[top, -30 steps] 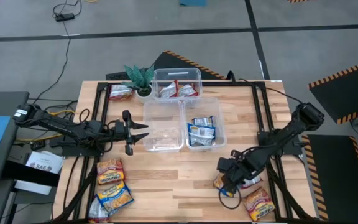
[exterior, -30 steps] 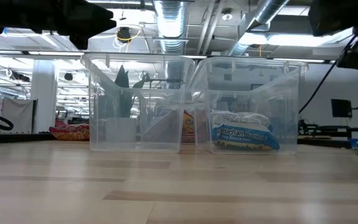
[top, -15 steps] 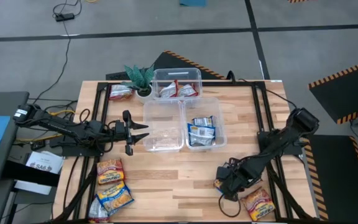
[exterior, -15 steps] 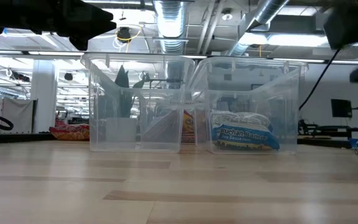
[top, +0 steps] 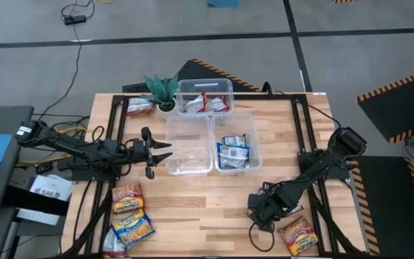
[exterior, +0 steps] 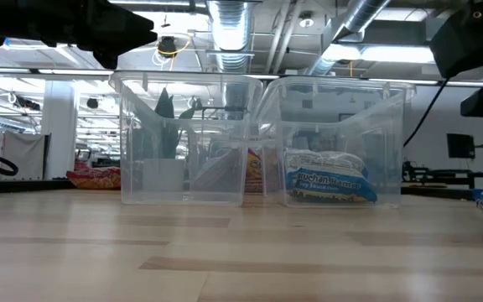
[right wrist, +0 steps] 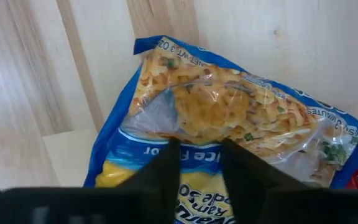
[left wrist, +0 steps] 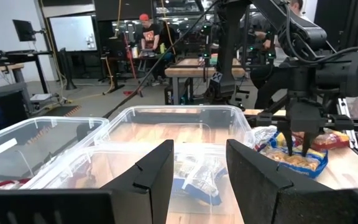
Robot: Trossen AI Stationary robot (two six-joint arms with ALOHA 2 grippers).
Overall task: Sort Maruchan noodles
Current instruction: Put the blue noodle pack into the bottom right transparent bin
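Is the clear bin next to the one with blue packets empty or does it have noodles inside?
Empty: the clear bin shows only bare bottom, beside the bin holding blue packets.

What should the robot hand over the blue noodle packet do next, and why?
Probably close its fingers on it. The right gripper is low over the blue noodle packet, fingers open with the packet's middle between them, so a pinch looks like the next step. The bin with blue packets is likely where it belongs. The left gripper waits by the empty bin.
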